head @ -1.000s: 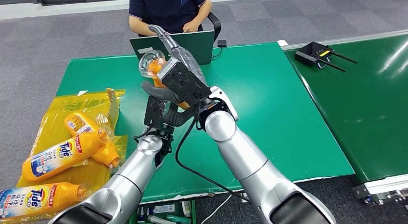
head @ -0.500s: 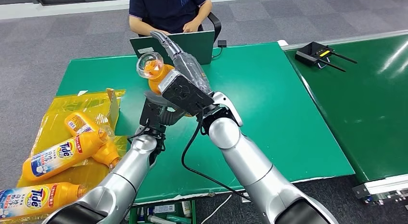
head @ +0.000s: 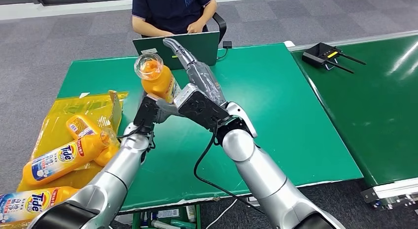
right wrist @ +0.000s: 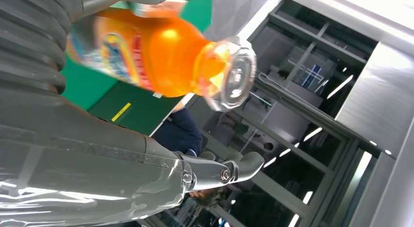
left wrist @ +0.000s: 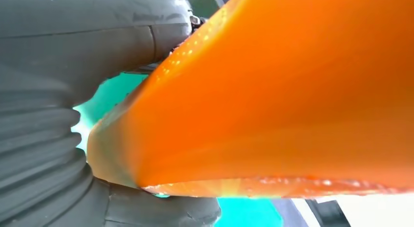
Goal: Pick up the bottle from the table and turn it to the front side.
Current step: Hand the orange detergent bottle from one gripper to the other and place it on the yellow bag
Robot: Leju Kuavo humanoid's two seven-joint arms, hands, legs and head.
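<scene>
- We see the orange bottle [head: 158, 80] lifted off the green counter [head: 276, 96], above its far-left part, cap end tilted toward the far edge.
- Left robot hand [head: 148, 112] grasps the bottle's lower body; in the left wrist view the orange body [left wrist: 273, 100] sits pressed between the grey thumb and the palm cover.
- Right robot hand [head: 194, 76] lies just beside the bottle on its right side, fingers [head: 176, 46] stretched out long toward the far edge. In the right wrist view the fingers [right wrist: 229, 171] stand apart from the bottle [right wrist: 161, 56]; we read this hand as released, holding nothing.
- The bottle's clear cap [right wrist: 234, 73] and a printed label show in the right wrist view.
- Yellow bag [head: 74, 125] at the counter's left edge, with more orange bottles [head: 66, 155] lying on it.
- Laptop [head: 197, 42] at the far edge; a person [head: 172, 12] sits behind it.
- Black device with antennas [head: 325, 54] on the neighbouring green surface beyond the right edge.
</scene>
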